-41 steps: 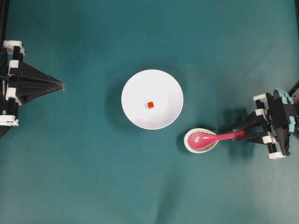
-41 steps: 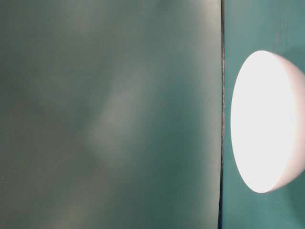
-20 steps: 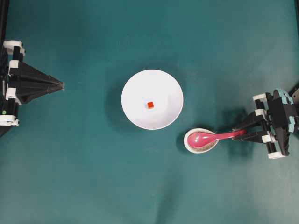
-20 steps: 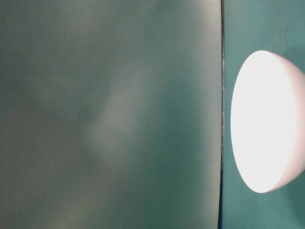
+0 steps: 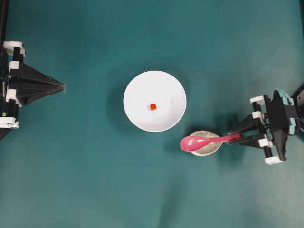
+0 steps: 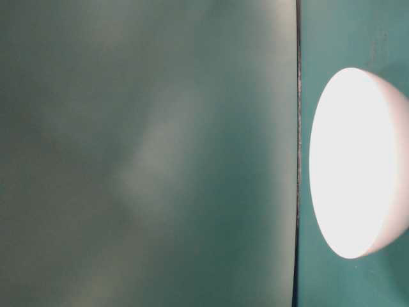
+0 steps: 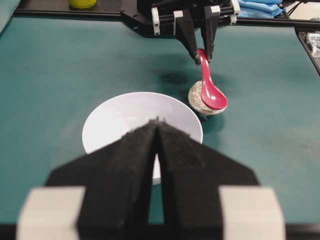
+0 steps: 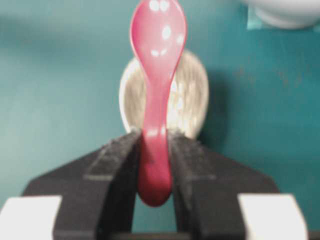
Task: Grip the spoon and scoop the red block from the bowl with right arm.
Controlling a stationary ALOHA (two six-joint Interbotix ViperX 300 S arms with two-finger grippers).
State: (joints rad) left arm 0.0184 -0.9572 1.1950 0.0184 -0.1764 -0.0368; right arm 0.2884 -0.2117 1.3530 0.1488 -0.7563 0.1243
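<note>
The white bowl sits mid-table with the tiny red block on its floor. In the left wrist view the bowl shows but the block is hidden behind my fingers. My right gripper is shut on the handle of the pink spoon, whose scoop hangs above the left edge of the speckled dish. In the right wrist view the spoon runs straight out from between the right gripper fingers. My left gripper rests shut at the far left, its tips pressed together.
The small speckled beige dish lies under the spoon, just right of and nearer than the bowl. In the table-level view the bowl fills the right side and the rest is blurred. The far side of the table is bare.
The right gripper closed on the spoon handle and lifted it out of the speckled dish, carrying it a little to the left. The left arm, bowl and block stayed put.
</note>
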